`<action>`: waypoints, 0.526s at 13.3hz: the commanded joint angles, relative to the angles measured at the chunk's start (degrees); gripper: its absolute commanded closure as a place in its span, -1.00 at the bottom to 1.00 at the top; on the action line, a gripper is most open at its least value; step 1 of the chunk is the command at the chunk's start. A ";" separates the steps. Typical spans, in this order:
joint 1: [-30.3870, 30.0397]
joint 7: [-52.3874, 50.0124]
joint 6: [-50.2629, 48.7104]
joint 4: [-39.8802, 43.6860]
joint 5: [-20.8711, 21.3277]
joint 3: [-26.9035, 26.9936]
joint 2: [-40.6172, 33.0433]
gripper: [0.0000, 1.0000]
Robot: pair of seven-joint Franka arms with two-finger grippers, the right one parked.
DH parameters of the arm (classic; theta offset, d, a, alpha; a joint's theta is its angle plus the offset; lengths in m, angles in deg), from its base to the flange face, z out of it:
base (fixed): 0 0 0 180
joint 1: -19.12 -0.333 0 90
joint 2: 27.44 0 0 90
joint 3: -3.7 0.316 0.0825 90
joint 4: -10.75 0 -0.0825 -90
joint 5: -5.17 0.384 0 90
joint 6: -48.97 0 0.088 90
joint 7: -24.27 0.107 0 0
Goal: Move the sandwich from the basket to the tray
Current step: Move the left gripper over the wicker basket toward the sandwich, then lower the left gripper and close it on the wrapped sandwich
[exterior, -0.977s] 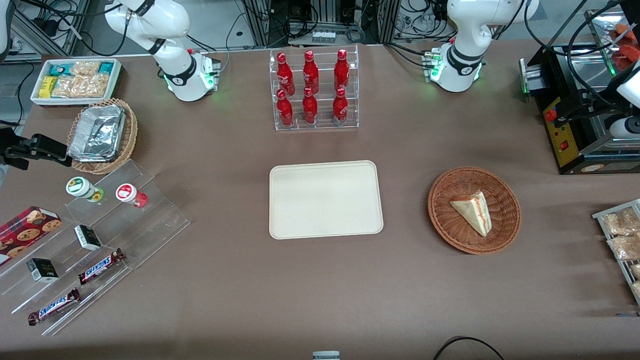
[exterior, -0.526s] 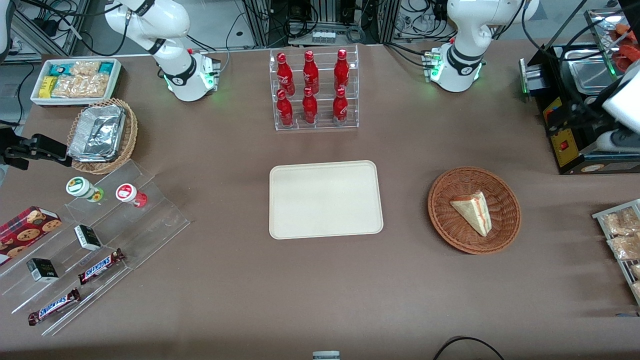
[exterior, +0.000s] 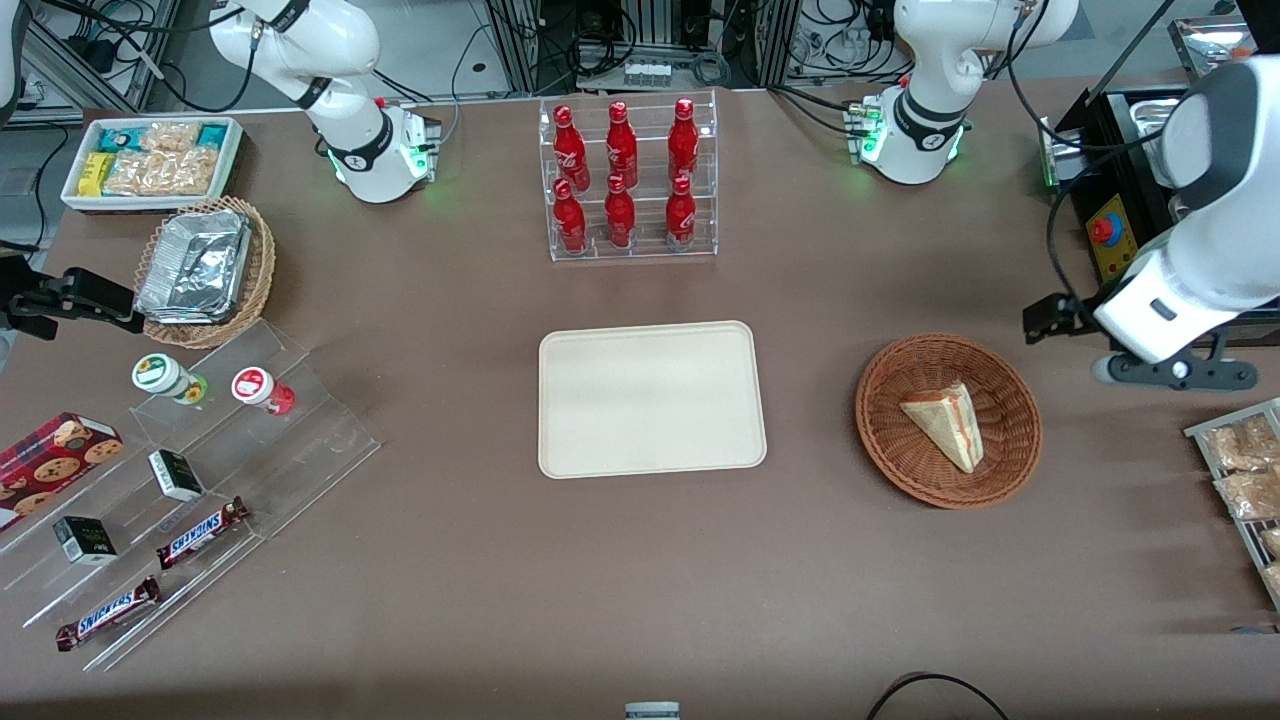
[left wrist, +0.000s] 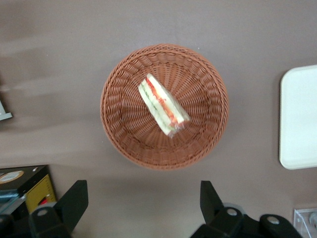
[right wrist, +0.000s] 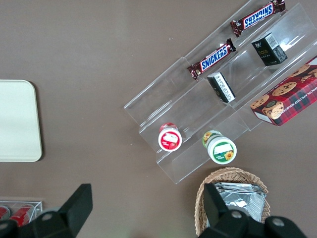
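The sandwich, a clear-wrapped wedge with red and green filling, lies in the round reddish-brown basket. The cream tray lies flat beside the basket, toward the parked arm's end, with nothing on it. My gripper hangs above the bare table just outside the basket's rim, toward the working arm's end of the table. It is open, the two black fingers stand wide apart, and nothing is between them.
A clear rack of red bottles stands farther from the front camera than the tray. A black machine and a wire rack of snack packets flank my gripper. Stepped acrylic shelves and a foil-filled wicker basket sit toward the parked arm's end.
My arm has swung in from over the black machine toward the basket, bringing the gripper close to its rim. The sandwich, basket and tray have not moved.
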 commanded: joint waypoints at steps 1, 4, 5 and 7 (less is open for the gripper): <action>1.39 -5.34 7.82 -7.38 -0.52 0.12 -1.68 -1.00; 1.92 -16.67 17.21 -15.02 -0.43 0.12 -2.11 -1.00; 1.92 -20.01 20.04 -17.14 -0.43 0.12 -2.20 -1.00; 2.79 -28.18 24.61 -20.22 -0.43 0.04 -1.51 -1.00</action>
